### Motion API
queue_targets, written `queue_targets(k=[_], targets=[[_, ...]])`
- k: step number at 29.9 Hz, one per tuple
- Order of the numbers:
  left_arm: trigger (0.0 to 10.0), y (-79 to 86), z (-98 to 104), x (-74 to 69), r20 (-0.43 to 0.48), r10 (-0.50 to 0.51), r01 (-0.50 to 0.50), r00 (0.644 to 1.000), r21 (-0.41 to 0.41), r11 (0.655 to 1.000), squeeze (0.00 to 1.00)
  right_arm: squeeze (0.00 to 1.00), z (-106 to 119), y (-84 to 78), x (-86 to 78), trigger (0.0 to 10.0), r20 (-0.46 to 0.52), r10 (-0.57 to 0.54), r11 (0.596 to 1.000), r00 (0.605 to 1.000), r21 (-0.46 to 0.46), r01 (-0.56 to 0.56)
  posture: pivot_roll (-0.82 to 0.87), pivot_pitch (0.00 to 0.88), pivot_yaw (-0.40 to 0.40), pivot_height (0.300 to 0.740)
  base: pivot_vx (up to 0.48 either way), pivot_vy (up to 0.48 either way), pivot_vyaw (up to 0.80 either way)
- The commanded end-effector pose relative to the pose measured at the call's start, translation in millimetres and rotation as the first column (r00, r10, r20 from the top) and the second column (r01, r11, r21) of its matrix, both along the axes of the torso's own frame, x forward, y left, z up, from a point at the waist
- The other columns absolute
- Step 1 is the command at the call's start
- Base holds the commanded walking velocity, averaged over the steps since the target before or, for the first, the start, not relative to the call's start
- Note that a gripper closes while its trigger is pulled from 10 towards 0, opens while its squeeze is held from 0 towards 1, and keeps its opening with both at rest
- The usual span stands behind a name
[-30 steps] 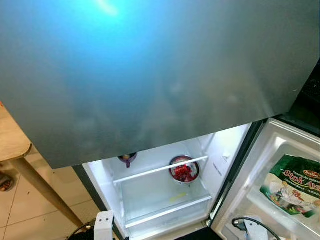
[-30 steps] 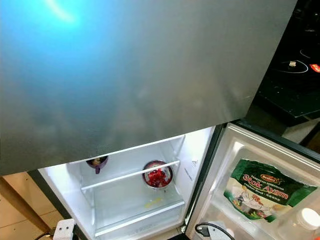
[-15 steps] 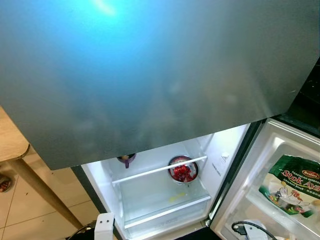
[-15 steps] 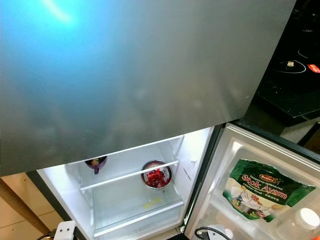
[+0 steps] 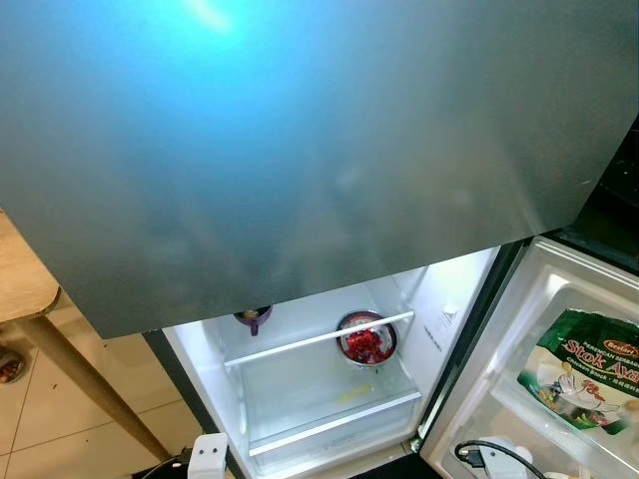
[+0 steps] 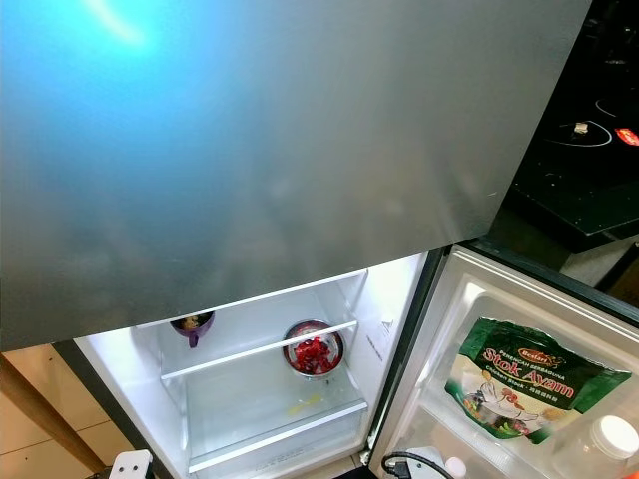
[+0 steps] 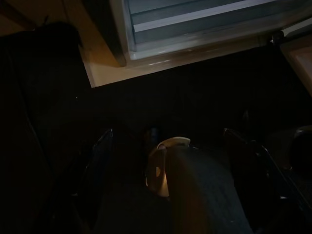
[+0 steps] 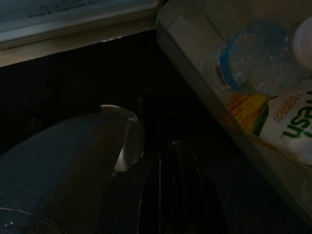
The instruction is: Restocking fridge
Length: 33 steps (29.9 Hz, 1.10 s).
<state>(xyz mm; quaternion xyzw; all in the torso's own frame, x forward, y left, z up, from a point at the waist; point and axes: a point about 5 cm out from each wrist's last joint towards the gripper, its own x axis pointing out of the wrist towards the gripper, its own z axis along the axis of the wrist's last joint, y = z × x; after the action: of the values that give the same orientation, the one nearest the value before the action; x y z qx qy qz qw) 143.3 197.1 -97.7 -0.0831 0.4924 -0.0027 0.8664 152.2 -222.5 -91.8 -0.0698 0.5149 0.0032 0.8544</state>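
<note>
Left claw (image 7: pixel 165 161) fingers spread wide, seemingly empty, below open fridge (image 5: pixel 329 379).

Ahead of my left pincer (image 7: pixel 165 195): bowl (image 5: pixel 366 339) on fridge shelf (image 5: pixel 319 339), cup (image 5: pixel 254 318) to its left. Pouch (image 5: pixel 589 371) in door bin, right.

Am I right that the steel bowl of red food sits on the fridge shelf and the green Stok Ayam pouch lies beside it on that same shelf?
Not quite: the steel bowl of red food is on the fridge shelf, but the green Stok Ayam pouch stands in the open door's rack, as the right eye view shows.
</note>
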Motion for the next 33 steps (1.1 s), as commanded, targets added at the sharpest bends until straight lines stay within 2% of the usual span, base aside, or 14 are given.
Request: queue_targets(k=[1,5,10,18,22,25,33], targets=[[10.0,-0.6,-4,-9.7,-0.037,-0.002,0.002,0.999,0.009,1.0,0.0,0.0,-3,-7.6,-12.3,10.0,-0.038,0.002,1.0,0.999,-0.03,-0.004,-0.05,0.0,-0.009,0.74,0.0,0.0,0.0],[10.0,0.7,-5,-12.7,-0.045,0.011,-0.01,0.999,0.01,1.0,0.0,0.0,-4,-11.0,-18.1,10.0,-0.055,-0.002,0.999,0.998,-0.038,0.0,-0.06,0.0,-0.003,0.74,0.0,0.0,0.0],[10.0,2.1,-7,-21.4,-0.077,0.026,-0.026,0.997,-0.003,1.0,0.0,0.0,-6,-6.9,-18.8,10.0,-0.064,-0.015,0.999,0.998,-0.041,0.012,-0.06,0.0,-0.013,0.74,0.0,0.0,0.0],[10.0,0.1,-7,-19.9,-0.075,0.032,-0.031,0.997,0.01,0.999,0.0,0.0,-6,-9.1,-21.2,10.0,-0.072,-0.015,0.999,0.997,-0.048,0.012,-0.08,0.0,-0.015,0.74,0.0,0.0,0.0],[10.0,-2.0,-8,-20.7,-0.076,0.026,-0.025,0.997,0.009,1.0,0.0,0.0,-6,-11.7,-23.3,10.0,-0.077,-0.021,0.998,0.997,-0.054,0.017,-0.08,0.0,-0.015,0.74,-0.379,0.0,0.0],[10.0,-1.7,-8,-20.9,-0.07,0.021,-0.021,0.997,0.006,1.0,0.0,0.0,-6,-5.6,-18.6,10.0,-0.066,-0.015,0.999,0.998,-0.046,0.012,-0.08,0.0,-0.011,0.74,-0.375,0.0,0.0],[10.0,4.3,-8,-26.3,-0.076,0.012,-0.012,0.997,0.011,1.0,0.0,0.0,-5,-5.8,-16.7,10.0,-0.068,-0.009,0.999,0.998,-0.04,0.006,-0.07,0.001,-0.012,0.74,-0.372,0.0,0.0]])
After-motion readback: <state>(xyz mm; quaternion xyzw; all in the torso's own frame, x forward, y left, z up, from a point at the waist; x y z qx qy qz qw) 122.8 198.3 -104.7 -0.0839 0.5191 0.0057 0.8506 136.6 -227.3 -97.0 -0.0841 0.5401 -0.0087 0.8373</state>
